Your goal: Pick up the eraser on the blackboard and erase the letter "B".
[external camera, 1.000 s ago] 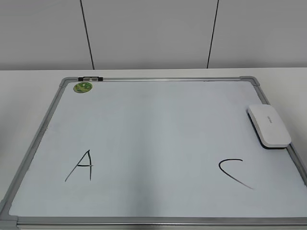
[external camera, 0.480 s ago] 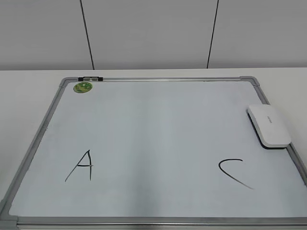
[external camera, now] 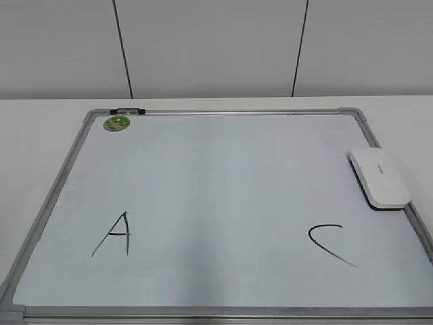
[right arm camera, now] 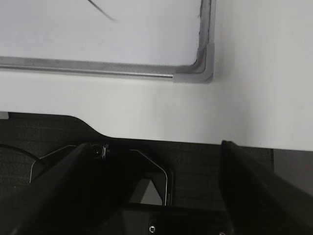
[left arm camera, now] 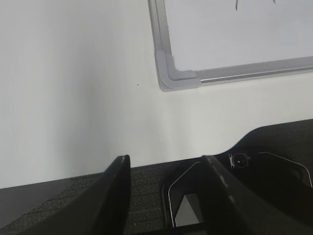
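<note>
The blackboard [external camera: 223,169] is a white board in a grey frame, lying flat on the white table. The eraser [external camera: 379,177], a white glossy block, lies at the board's right edge. A black "A" [external camera: 115,234] is at the lower left and a black "C" [external camera: 330,244] at the lower right. No letter "B" shows; the board between them is bare. Neither gripper is in the exterior view. My left gripper [left arm camera: 165,159] is open and empty over a dark base, short of the board's corner [left arm camera: 171,73]. My right gripper [right arm camera: 155,144] is open and empty, short of the other corner [right arm camera: 203,68].
A small green round magnet [external camera: 116,123] sits at the board's top left, beside a black clip [external camera: 127,110] on the frame. White table surrounds the board. A grey panelled wall stands behind. A dark base lies under both grippers at the table's front edge.
</note>
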Controlling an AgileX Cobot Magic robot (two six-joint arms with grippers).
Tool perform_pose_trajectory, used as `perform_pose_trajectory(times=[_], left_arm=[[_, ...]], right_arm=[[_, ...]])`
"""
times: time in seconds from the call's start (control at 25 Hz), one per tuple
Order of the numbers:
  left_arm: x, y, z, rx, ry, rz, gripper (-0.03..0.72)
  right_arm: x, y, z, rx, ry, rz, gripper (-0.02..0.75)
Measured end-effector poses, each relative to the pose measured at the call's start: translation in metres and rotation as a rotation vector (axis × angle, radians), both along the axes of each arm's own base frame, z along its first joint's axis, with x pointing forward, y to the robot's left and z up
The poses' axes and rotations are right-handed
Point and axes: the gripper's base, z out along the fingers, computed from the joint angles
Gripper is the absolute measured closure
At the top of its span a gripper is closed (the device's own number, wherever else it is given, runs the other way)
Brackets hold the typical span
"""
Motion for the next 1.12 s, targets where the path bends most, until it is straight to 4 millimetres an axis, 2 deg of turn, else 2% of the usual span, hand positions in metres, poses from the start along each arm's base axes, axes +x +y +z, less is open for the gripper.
perform_pose_trajectory(times=[0.08,0.24,0.36,0.56,0.88,1.12], left_arm=[[0.001,0.000,0.000,0.003,-0.017,0.002,0.351],[0.003,0.001,-0.001,0.009,-0.036,0.005,0.351],[0.005,0.001,-0.004,0.013,-0.053,0.009,0.323],[0.007,0.002,-0.007,0.015,-0.060,0.013,0.241],[0.007,0.005,-0.007,0.031,-0.058,0.048,0.211],[0.007,0.005,-0.007,0.030,-0.057,0.054,0.149]], right_arm=[[0.001,-0.001,-0.014,-0.005,0.032,-0.005,0.149],[0.005,-0.003,-0.017,-0.025,-0.008,-0.014,0.149],[0.007,-0.004,-0.024,-0.034,-0.022,-0.021,0.150],[0.008,-0.004,-0.024,-0.037,-0.028,-0.024,0.150],[0.008,-0.004,-0.024,-0.039,-0.028,-0.025,0.150],[0.008,-0.004,-0.024,-0.038,-0.028,-0.026,0.150]])
